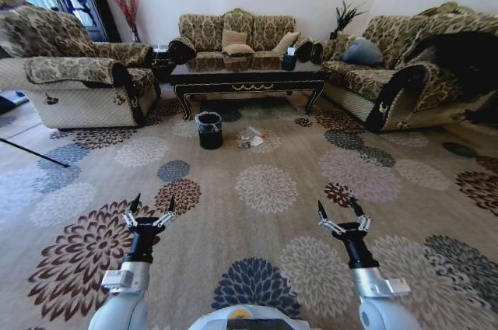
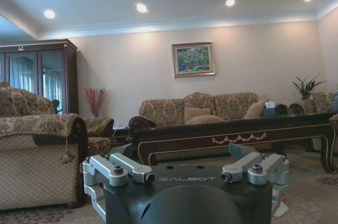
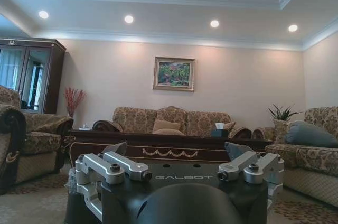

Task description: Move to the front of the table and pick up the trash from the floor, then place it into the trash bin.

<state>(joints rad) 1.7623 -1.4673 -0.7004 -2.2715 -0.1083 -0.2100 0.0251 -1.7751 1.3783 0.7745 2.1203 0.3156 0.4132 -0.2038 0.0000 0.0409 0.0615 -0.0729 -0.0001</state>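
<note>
So the robot sits well back on the floor (image 1: 264, 213), which puts it in the drive-up step; nothing is picked up yet. The left gripper (image 1: 152, 207) and the right gripper (image 1: 342, 210) both hang low in front of the body, fingers spread wide, nothing in either one.

Far ahead of both grippers, roughly on the line between them, sits the trash bin (image 1: 209, 129), black with a clear liner over the rim. Just to the right of it, also well ahead of the grippers, lies the trash (image 1: 252, 138). It's a little heap of pale bits, and from here the count is hard to call, maybe three or four pieces with a scrap of white paper among them. Right behind the bin and the litter stands the table (image 1: 247, 76), a dark worktop with gold trim.

Count-wise: one bin, one table, one litter pile, two grippers, and three couches (image 1: 237, 34) around the room.

The next move looks like plain driving: roll forward until the pile sits just under a gripper, then bend the torso down. The right gripper seems the handier one since the litter lies on that side of the bin, though it's close either way. Stopping short of the bin matters, it looks light enough to get knocked over.
</note>
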